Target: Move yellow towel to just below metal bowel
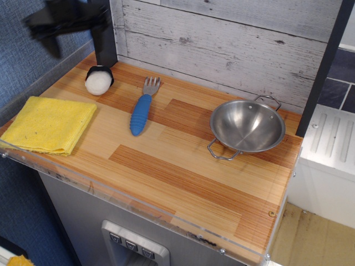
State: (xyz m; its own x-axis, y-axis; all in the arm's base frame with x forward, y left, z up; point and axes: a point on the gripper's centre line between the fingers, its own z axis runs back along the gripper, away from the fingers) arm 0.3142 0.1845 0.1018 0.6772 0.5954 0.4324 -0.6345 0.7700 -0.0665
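Observation:
The yellow towel (49, 124) lies folded flat at the front left corner of the wooden counter (183, 166). The metal bowl (247, 126) stands upright and empty at the right, with a wire loop handle at its front left and another at its back right. My gripper (75, 33) is a motion-blurred dark shape high at the top left, well above and behind the towel and touching nothing. Its fingers look spread apart and hold nothing.
A white ball in a black cup (99, 81) sits at the back left beside a dark post (104, 39). A blue-handled fork (142, 108) lies between towel and bowl. A clear plastic lip (138, 202) runs along the front edge. A plank wall is behind.

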